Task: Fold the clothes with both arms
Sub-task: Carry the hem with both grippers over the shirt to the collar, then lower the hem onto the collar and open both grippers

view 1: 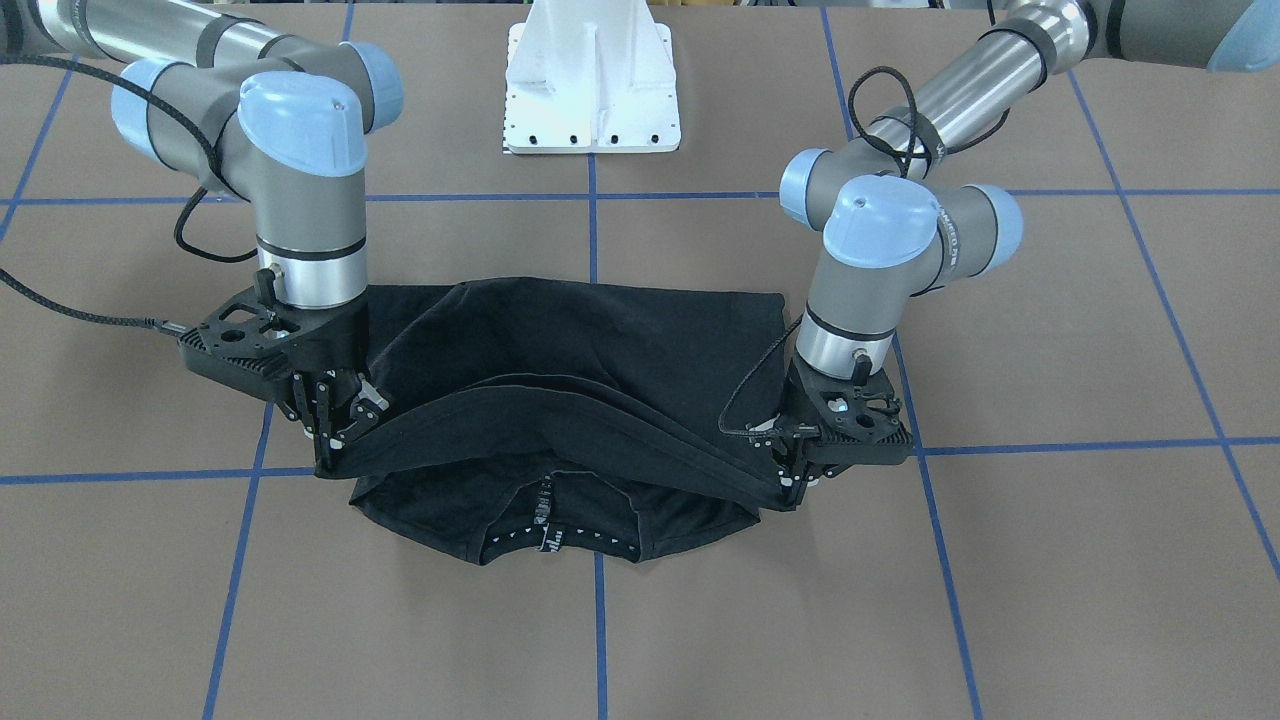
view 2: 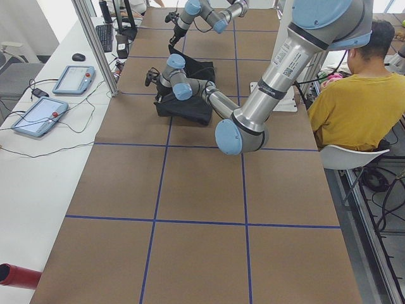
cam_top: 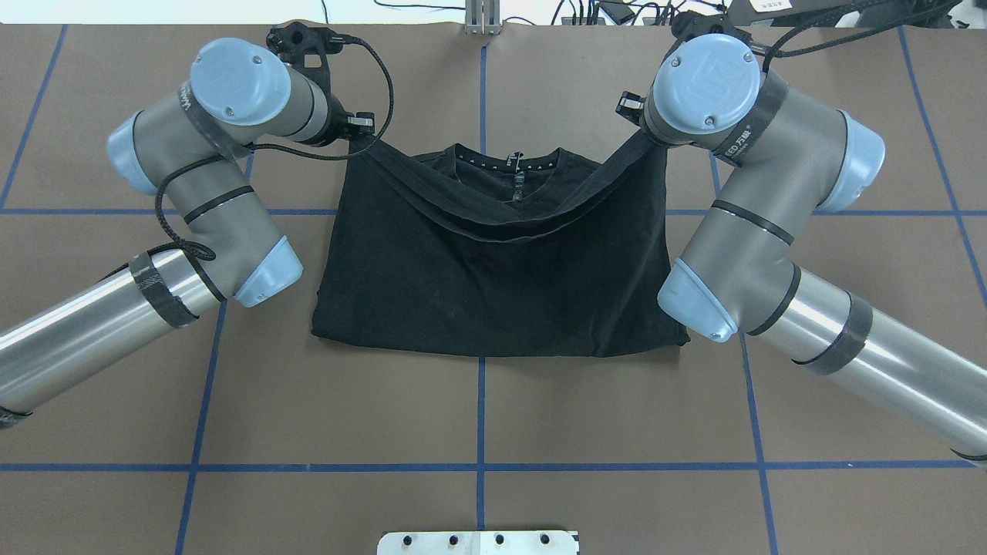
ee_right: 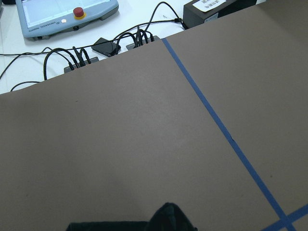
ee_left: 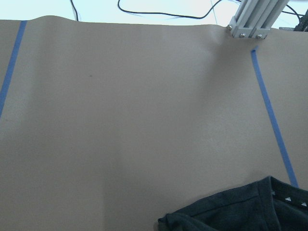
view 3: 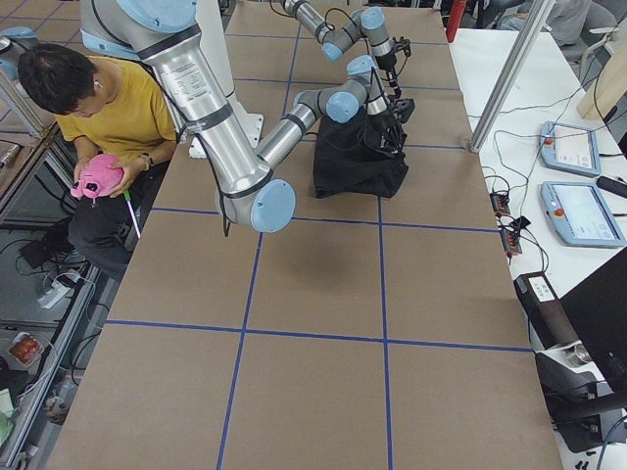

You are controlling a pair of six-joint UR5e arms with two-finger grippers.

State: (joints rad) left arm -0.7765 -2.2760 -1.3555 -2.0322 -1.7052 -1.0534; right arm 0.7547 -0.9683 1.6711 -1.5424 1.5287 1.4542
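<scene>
At the centre of the brown taped table (view 1: 1050, 560), in the front-facing view, a black T-shirt (view 1: 620, 340). One edge raised and strung between both claws, sagging in the middle, above the collar (view 1: 545, 535) at 6 o'clock. At 9 o'clock of the cloth, right gripper (view 1: 335, 445) pinched tight on that edge's corner. At 3 o'clock, left gripper (view 1: 787, 478) clamped likewise on the opposite corner. Remainder flat toward 12 o'clock, well short of the white base pedestal (view 1: 592, 90).

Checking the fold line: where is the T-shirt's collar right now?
Overhead view: the collar lies at the table's far middle, on the centre tape line, just beyond the lifted edge held by the left end effector and right end effector.
</scene>
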